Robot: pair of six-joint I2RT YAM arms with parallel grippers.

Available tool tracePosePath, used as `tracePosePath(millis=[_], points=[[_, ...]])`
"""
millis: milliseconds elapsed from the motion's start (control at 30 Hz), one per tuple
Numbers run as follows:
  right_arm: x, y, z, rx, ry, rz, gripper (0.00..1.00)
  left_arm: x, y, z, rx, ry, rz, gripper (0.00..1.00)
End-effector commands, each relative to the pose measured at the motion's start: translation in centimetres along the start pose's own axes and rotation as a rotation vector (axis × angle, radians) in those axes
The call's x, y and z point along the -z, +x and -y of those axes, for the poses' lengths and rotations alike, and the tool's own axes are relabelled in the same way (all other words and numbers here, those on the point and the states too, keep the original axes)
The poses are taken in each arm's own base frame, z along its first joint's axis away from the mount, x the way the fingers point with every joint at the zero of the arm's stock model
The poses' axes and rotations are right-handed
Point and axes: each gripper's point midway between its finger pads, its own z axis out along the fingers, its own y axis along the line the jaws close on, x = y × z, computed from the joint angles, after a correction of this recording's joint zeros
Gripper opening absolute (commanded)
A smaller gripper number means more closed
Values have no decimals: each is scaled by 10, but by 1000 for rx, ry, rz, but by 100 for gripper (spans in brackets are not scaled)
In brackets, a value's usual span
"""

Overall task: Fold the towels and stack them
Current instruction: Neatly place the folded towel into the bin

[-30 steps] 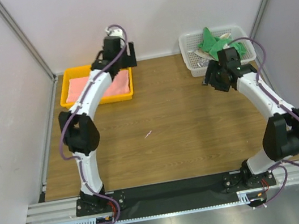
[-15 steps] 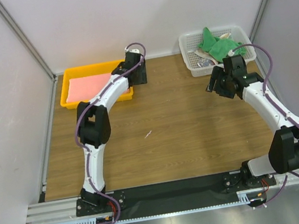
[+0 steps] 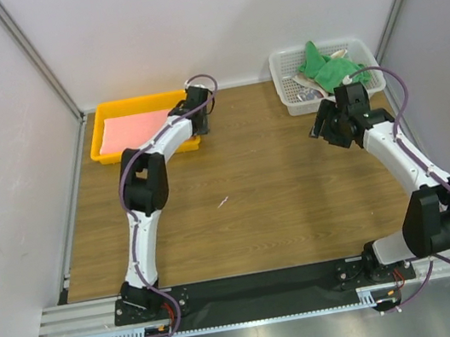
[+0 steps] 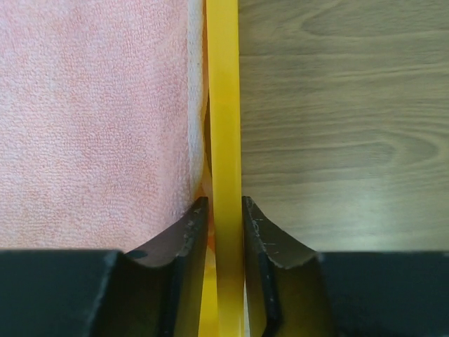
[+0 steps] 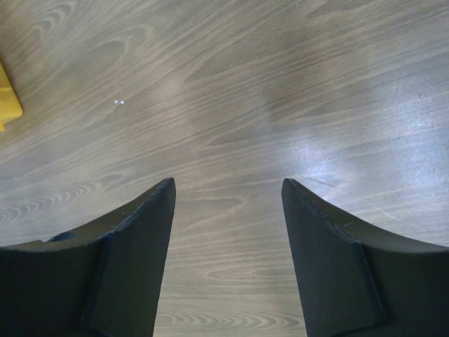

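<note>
Jaws first: your L gripper stood narrow, pinched on the right wall of the yellow tray. One finger sat inside the tray and the other outside over the wood, both tight vs. the wall w/ no gap to see. Your R gripper stood wide w/ nothing btwn its fingers, only bare table below. A yellow corner showed at the left edge of that wrist view.

From the top cam, you had the L arm stretched toward the far left, its gripper on the tray's right side, nearer the near end. The R gripper hung over the wood just short of the white basket, apart from it.

Further out, the pink towel lay flat in the tray and filled most of it, its right edge just beside the inner finger. Farthest, at the back right, the green towels sat crumpled in a heap in the basket. Some pale stuff lay beside them; couldn't tell what.
</note>
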Motion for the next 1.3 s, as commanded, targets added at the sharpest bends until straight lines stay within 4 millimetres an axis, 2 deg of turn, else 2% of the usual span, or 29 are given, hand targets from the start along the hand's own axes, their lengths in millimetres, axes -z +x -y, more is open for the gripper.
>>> tracePosePath(millis=[0,133,233,500,600,700,733,767,833,933,967,1033,1067,1133,1167,1267], points=[[1,-17,-10,-24,-25,37,67,-4,-24,-23,20,-19,59,29],[-2,-20,-12,-37,-17,34,67,-16,-30,-47,70,0,62,26],[-4,-24,-12,-45,-9,41,66,-21,-35,-57,124,21,70,26],[-5,-33,-18,-60,-14,52,66,-31,-42,-60,164,72,49,26],[-7,-35,-19,-63,-14,54,68,-26,-51,-61,159,76,71,31],[-7,-40,-25,-52,-33,65,71,-18,-58,-59,147,99,95,46],[-5,-43,-26,-49,-38,73,75,-8,-63,-59,148,111,112,59],[-6,-43,-27,-45,-43,73,77,-3,-66,-58,146,125,122,66],[-5,-49,-31,-36,-56,87,83,15,-84,-54,138,159,182,76],[-7,-55,-37,-10,-82,95,89,31,-100,-50,106,173,229,81],[-9,-58,-40,-4,-90,96,90,45,-113,-50,104,180,263,82],[-9,-62,-44,18,-101,98,91,62,-123,-47,106,191,291,85],[-7,-69,-48,24,-108,112,91,79,-133,-49,114,199,320,86],[-10,-73,-49,36,-104,113,91,98,-140,-47,121,215,338,88],[-10,-76,-50,41,-100,121,91,115,-146,-48,125,233,359,89],[-6,-91,-56,61,-109,157,92,136,-138,-48,133,262,341,91]])
